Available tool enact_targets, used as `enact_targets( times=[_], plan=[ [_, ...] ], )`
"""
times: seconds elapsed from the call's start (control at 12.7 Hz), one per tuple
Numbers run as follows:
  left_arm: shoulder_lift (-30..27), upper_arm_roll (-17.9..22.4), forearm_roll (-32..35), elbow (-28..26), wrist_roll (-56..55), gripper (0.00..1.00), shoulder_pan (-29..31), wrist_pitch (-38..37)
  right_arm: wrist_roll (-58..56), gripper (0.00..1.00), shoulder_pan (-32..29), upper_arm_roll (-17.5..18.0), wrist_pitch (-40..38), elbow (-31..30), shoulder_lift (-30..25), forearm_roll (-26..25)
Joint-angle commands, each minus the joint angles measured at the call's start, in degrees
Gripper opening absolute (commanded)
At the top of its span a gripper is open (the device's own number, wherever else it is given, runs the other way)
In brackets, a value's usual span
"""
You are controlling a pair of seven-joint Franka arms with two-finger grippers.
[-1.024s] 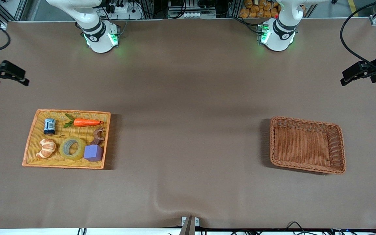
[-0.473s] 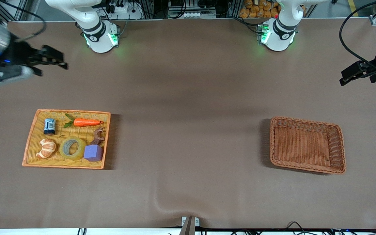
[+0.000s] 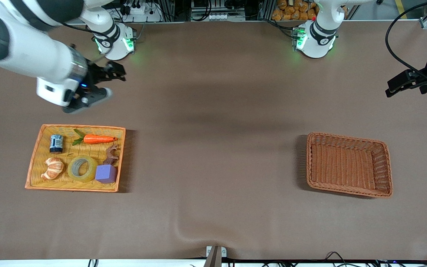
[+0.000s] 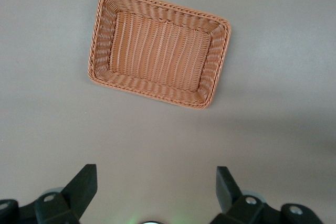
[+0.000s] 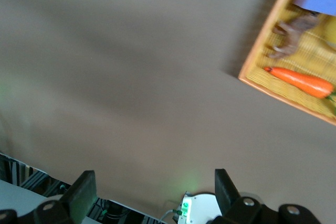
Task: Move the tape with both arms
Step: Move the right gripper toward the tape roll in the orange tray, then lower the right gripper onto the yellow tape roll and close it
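The table [image 3: 213,111] carries two containers. The brown basket [image 3: 348,165] sits toward the left arm's end; the orange tray [image 3: 35,155] sits toward the right arm's end. In the tray the tape [image 3: 82,168] lies flat between a croissant [image 3: 52,168] and a purple cube [image 3: 106,173], nearer the camera than the carrot [image 3: 98,139]. The right gripper [image 3: 115,72] hangs over bare table near its base, fingers spread wide, holding nothing. The left gripper [image 3: 395,86] waits at the table's edge, wide open and empty.
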Motion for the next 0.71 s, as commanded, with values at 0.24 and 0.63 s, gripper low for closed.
enact_targets(
  times=[0.24, 0.63],
  plan=[
    [0.2, -0.2, 0.8, 0.5, 0.0, 1.00, 0.1, -0.9, -8.1, 1.00, -1.1, -1.0, 11.6, 2.8, 9.7, -0.4],
    [0.4, -0.2, 0.7, 0.4, 0.2, 1.00, 0.3, -0.9, -27.4, 1.00, -10.2, -2.3, 23.2, 5.1, 17.8, -6.5]
  ],
)
